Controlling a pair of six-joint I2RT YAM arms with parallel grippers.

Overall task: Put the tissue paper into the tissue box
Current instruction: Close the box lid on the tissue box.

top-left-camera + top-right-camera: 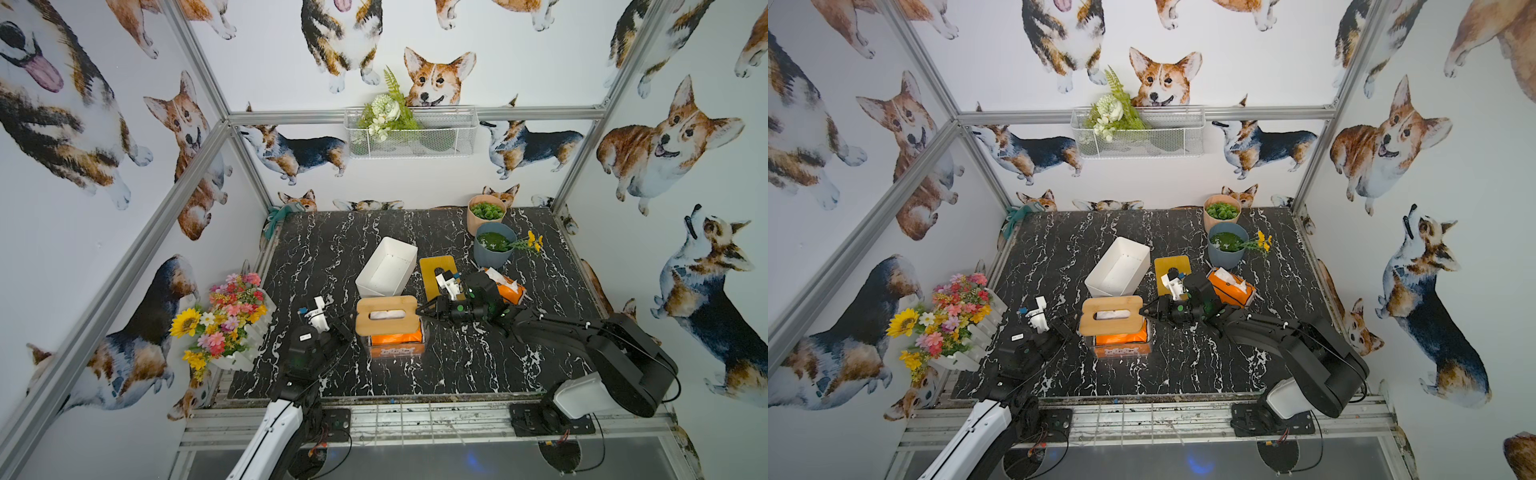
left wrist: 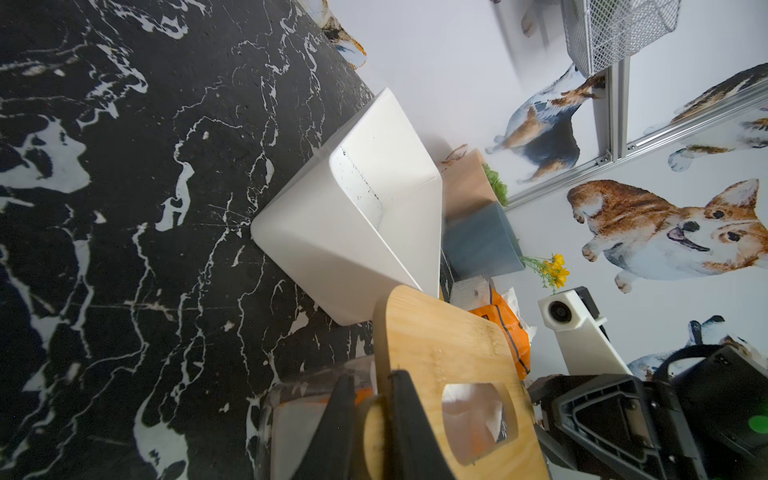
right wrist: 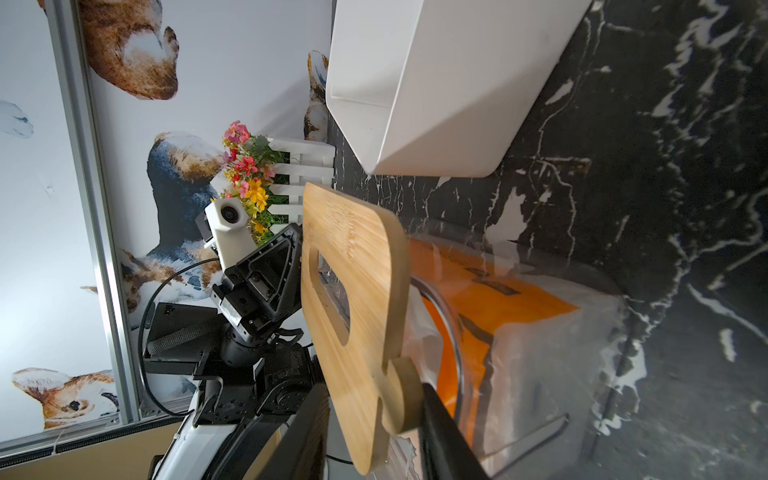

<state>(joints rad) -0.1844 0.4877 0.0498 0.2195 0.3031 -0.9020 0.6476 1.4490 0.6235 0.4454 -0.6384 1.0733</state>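
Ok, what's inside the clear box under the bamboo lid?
An orange tissue pack fills the clear box, and white tissue shows through the bamboo lid's slot. The lid covers the pack's top, so how the tissue sits there is hidden.

both top views: high over the front edge of the desk [image 1: 316, 257], looking down toward its back edge, far off, whole desk shared. wrist cams: close, facing each other across the bamboo lid [image 2: 440, 345], sharing the white bin [image 3: 457, 83].

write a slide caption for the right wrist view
Right wrist view: right gripper straddling the end tab of the bamboo lid over the clear tissue box, orange tissue pack already inside.
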